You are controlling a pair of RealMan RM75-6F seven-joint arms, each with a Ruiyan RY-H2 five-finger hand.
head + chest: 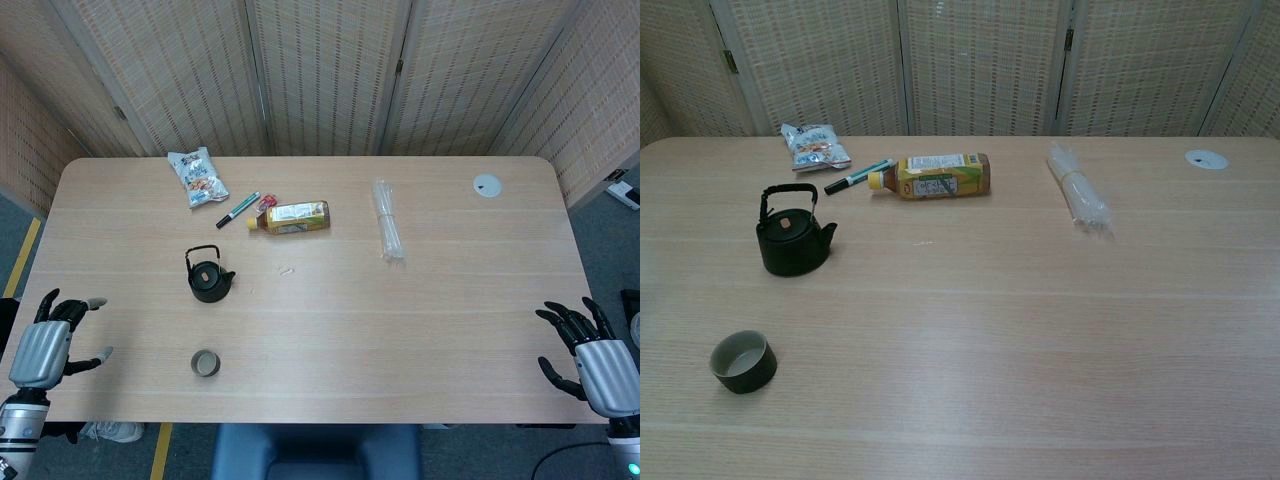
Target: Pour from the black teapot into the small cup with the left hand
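The black teapot (208,278) stands upright on the table (420,320), handle raised and spout toward 3 o'clock in the head view. The small cup (205,363) stands upright at 6 o'clock from the teapot, well apart from it, mouth upward; the chest view shows its pale inner wall, and whether it holds liquid cannot be told. The left hand (48,346) is at the table's left edge, at about 8 o'clock from the teapot and 9 o'clock from the cup, well apart from both. Its fingers (70,307) are spread, the thumb reaches out over the tabletop, and it holds nothing. The right hand (590,355) is at the table's right edge near the front corner, fingers spread, holding nothing, apart from every object. Neither hand appears in the chest view. A snack packet (196,177) lies flat at 12 o'clock from the teapot, near the far edge. A marker pen (238,209) lies at 1 o'clock from the teapot, between the snack packet and a drink bottle (291,217). The bottle lies on its side with its cap toward the pen, just beside the pen's tip. A clear plastic bundle (387,219) lies at 3 o'clock from the bottle, running front to back. A round grey disc (487,184) sits in the tabletop at 2 o'clock from the bundle, near the far right corner.
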